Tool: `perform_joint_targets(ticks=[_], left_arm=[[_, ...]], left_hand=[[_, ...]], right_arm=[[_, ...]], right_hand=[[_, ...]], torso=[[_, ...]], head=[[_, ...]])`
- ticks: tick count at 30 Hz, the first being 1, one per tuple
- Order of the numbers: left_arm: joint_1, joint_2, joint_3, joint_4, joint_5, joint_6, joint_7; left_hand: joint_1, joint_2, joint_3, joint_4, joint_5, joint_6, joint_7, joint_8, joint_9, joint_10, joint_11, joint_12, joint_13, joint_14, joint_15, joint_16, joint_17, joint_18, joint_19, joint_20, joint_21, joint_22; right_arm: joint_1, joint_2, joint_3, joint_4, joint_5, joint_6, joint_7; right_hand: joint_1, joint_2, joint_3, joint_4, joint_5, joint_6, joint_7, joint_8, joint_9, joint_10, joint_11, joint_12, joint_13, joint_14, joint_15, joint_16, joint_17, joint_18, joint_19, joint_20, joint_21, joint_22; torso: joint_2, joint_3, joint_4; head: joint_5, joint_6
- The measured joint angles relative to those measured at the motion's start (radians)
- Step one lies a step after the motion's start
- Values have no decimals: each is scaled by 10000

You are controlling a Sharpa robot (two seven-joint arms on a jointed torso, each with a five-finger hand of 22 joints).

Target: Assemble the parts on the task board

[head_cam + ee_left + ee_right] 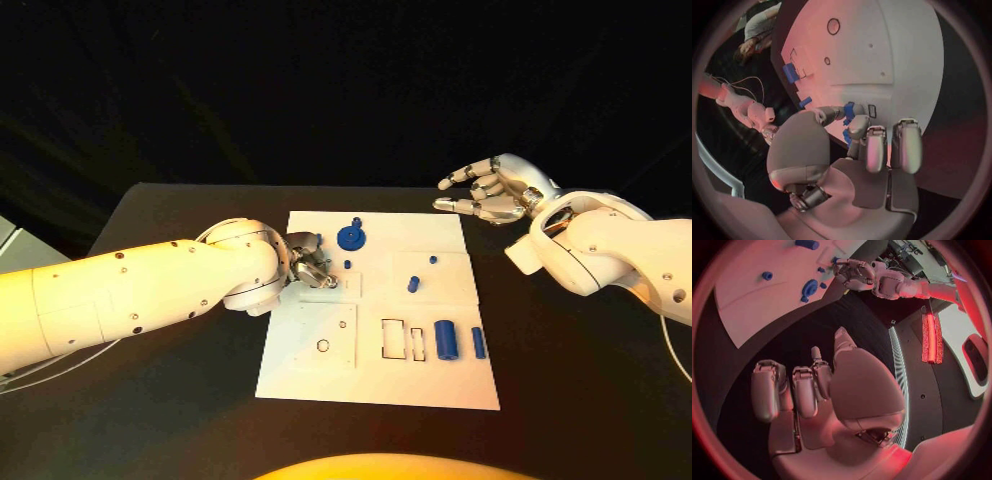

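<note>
The white task board [378, 372] lies mid-table. My left hand [307, 262] hovers over its left edge, fingers curled. In the left wrist view its thumb and a finger pinch a small blue peg [849, 110]; the head view shows another beside the fingertips [348, 264]. A blue gear [352, 237] sits near the board's far edge. Two small blue pegs [433, 260] [413, 284] stand in the right half. Two blue cylinders [446, 338] [477, 342] lie near the front right. My right hand [490, 192] hovers beyond the board's far right corner, fingers apart, holding nothing.
Rectangular slots [392, 338] and a round hole [323, 346] mark the board's near half. Black table [577, 380] surrounds the board on every side. The right wrist view shows the gear [809, 288] and my left hand [856, 271] across the board.
</note>
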Motion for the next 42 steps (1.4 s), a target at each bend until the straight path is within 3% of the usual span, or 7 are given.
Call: perform_joint_targets(ticks=[19, 22, 30, 37, 39, 42], left_arm=[[58, 233, 39, -298, 170, 399, -37], [63, 279, 41, -360, 185, 442, -46], [76, 380, 44, -476, 190, 530, -82], [84, 433, 48, -548, 189, 594, -97], [86, 448, 51, -562, 189, 615, -98], [89, 460, 52, -583, 189, 635, -98]], left_hand=[[-215, 21, 29, 29, 41, 71, -87, 92, -6, 96, -26, 11, 78, 0, 0, 0, -1, 0, -1, 1, 0, 0], [-304, 63, 28, 28, -55, 103, -116, 94, -13, 113, -42, 67, 130, 38, -38, 0, -1, -159, 36, -37, 0, 0], [-475, 182, 23, 23, -115, 194, -191, 157, -42, 218, -78, 119, 196, 37, -37, 0, -1, -157, 73, -1, 0, 0], [-676, 302, -225, -226, -175, 266, -238, 217, -161, 273, -133, 202, 219, 35, -110, 0, -1, -156, 100, -28, 0, -1], [-824, 282, 120, -706, -213, 267, -240, 228, -195, 273, -133, 202, 232, 35, -109, 0, -1, -155, 109, -37, 0, -1], [-858, 248, 76, -750, -213, 285, -258, 252, -245, 273, -132, 202, 232, 35, -109, 0, -1, -155, 109, -37, -1, -1]], right_arm=[[-1, 9, 0, -4, -35, 30, -18], [-1, 9, 0, -4, -39, 32, -19], [-1, 5, 0, 0, -46, 36, -21], [-1, 2, 0, 7, -48, 41, -24], [-1, 1, 0, 7, -49, 42, -25], [-2, 1, 0, 8, -51, 43, -26]], right_hand=[[0, 0, -29, 29, 0, 0, 0, 0, 1, 0, 0, 0, 0, 0, 0, 0, -1, -1, 0, 0, -40, -1], [0, 0, -29, 29, 0, 0, 0, 0, 1, 0, 0, 0, 0, 0, 0, 0, -1, 0, 0, 0, -40, -2], [0, 0, -28, 29, 0, 0, 0, -1, -8, 0, 0, 0, 0, 0, 0, 0, -1, 0, 0, 0, -40, -2], [0, 0, -28, 29, 0, 0, 0, 0, -8, 0, 0, 0, 0, 0, 0, 0, -2, -1, 0, 0, -40, 6], [0, 0, -28, 29, 0, 0, 0, -1, -8, 0, 0, 0, 0, 0, 0, 0, -2, -1, 0, 0, -40, 6], [1, 0, -28, 29, 0, 0, 0, -1, -8, 0, 0, 0, 0, 0, 0, 0, 2, 0, 0, 0, -40, 5]], torso=[[1, 12, 4], [-3, 12, 1], [-8, 16, -7], [-8, 15, -4], [-8, 14, -4], [-8, 13, 1]], head=[[-28, -100], [-35, -104], [-62, -103], [-81, -116], [-83, -117], [-89, -118]])
